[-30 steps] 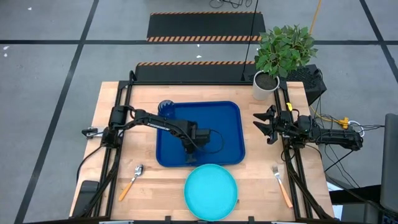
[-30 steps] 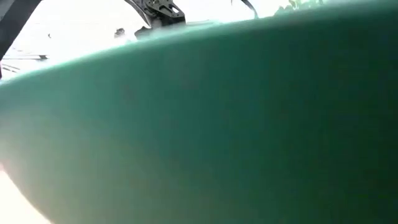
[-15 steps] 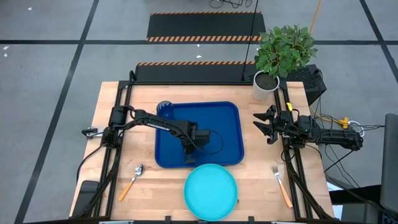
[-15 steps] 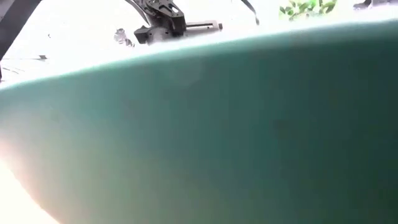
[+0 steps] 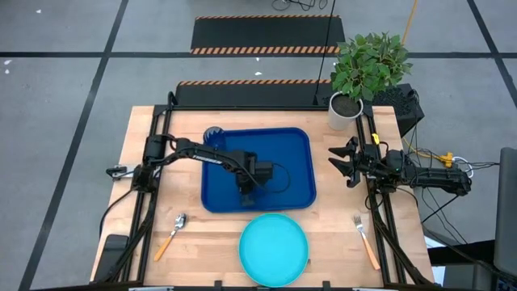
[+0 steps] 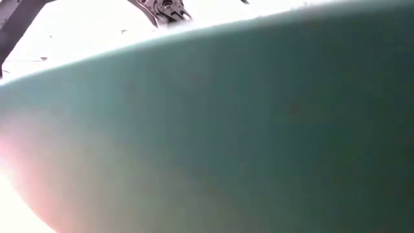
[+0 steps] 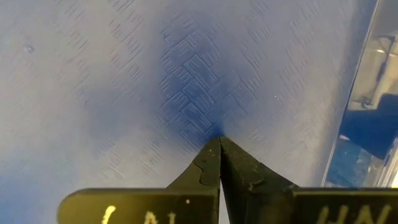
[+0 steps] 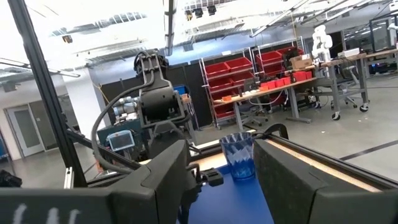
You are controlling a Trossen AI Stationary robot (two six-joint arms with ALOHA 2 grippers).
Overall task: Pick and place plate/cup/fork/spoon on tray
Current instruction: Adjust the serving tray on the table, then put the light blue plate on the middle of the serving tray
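The dark blue tray (image 5: 291, 149) lies in the middle of the table. My left gripper (image 5: 246, 194) is shut, its tips down on the tray's floor (image 7: 186, 81) near the tray's near edge. The blue cup (image 5: 214, 135) stands upright at the tray's far left corner; it also shows in the right wrist view (image 8: 239, 155). The cyan plate (image 5: 274, 249) lies flat on the table near the near edge and fills the low view (image 6: 226, 129). The spoon (image 5: 171, 234) lies near left, the fork (image 5: 366, 241) near right. My right gripper (image 5: 343, 166) is open and empty, right of the tray. My left gripper presses its shut fingertips (image 7: 219, 146) on the tray's textured floor (image 7: 214, 127), near the middle of the tray's near edge. The fingers come from above, pointing down. The tray lies flat on the table.
A white plant pot (image 5: 344, 111) with a green plant stands at the far right corner. Bare wood shows to the left of the tray and between the tray and the plate.
My left gripper, still shut and down on the tray's floor, has gone a little toward the table's far edge. The tray has slid that way with it, staying flat, and the gap between tray and plate has widened. The cup has shifted slightly the same way.
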